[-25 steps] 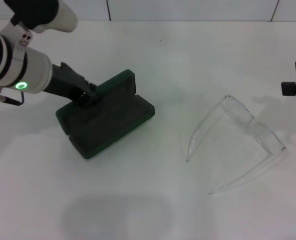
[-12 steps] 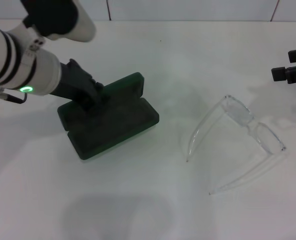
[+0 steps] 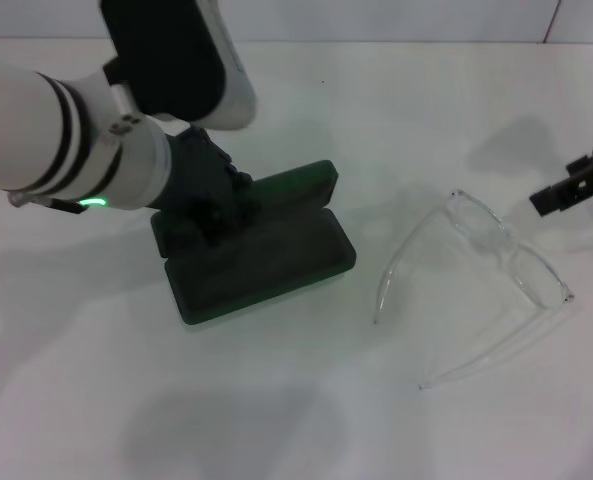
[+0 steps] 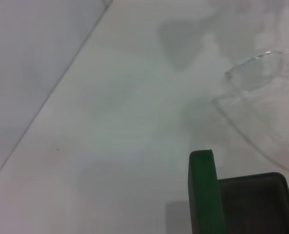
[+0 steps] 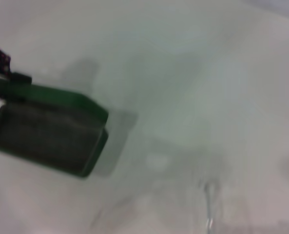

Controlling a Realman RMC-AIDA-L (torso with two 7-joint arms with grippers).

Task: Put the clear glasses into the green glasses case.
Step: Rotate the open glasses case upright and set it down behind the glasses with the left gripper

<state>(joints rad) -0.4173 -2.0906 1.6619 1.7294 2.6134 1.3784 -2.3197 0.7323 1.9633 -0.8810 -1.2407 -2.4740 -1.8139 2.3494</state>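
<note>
Left gripper (image 3: 219, 203) fingers pinch the open green glasses case (image 3: 266, 255); right gripper (image 3: 574, 183), fingers open, just beside the clear glasses (image 3: 486, 280).

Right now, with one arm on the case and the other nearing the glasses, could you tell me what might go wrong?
The left gripper sits at the rear edge of the open green glasses case; if it lets go, the raised lid could drop shut.

The clear glasses lie unfolded, arms spread, and almost vanish against the white table. The right gripper, beside the lens, may misjudge its grasp or push them away.
</note>
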